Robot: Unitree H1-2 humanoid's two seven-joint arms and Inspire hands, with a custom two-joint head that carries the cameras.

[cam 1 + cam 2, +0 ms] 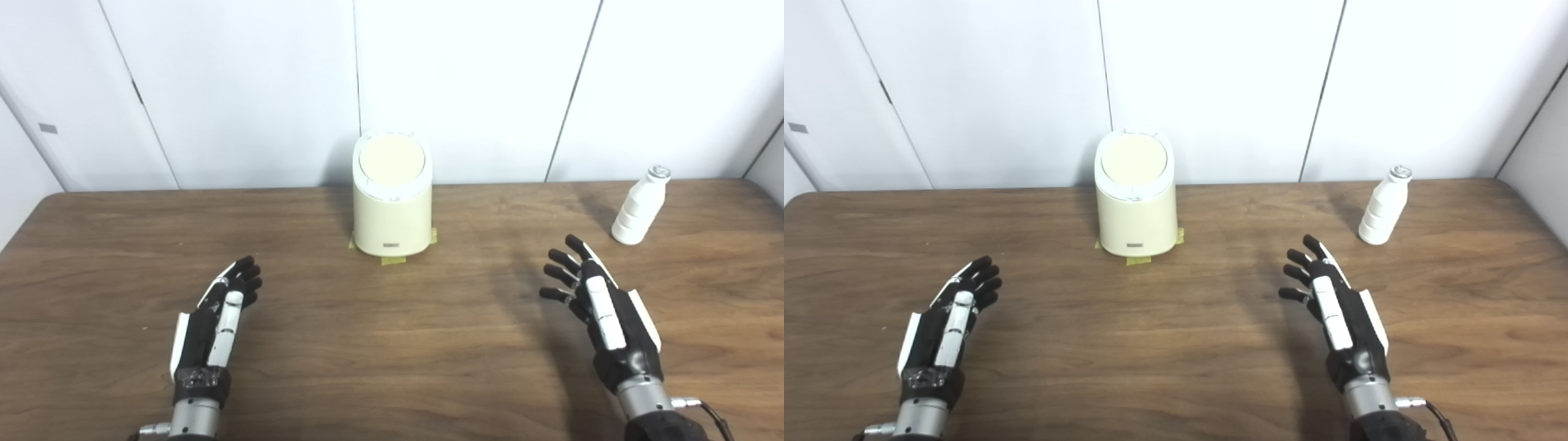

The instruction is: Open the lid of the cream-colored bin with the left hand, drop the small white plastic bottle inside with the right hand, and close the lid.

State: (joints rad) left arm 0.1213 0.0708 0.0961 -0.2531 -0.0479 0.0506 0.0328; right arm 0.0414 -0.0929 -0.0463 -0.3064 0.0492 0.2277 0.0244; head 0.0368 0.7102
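The cream-colored bin [392, 208] stands upright at the back middle of the table, its round lid [392, 159] down. A small white plastic bottle [640, 208] stands upright at the back right. My left hand [217, 318] hovers over the near left of the table, open and holding nothing, well short of the bin. My right hand [603, 312] is open over the near right, fingers spread, empty, a little in front and to the left of the bottle.
The wooden table [392, 343] runs to a white panelled wall [465, 86] right behind the bin. Yellow tape [392, 260] marks the bin's place. Bare wood lies between the two hands.
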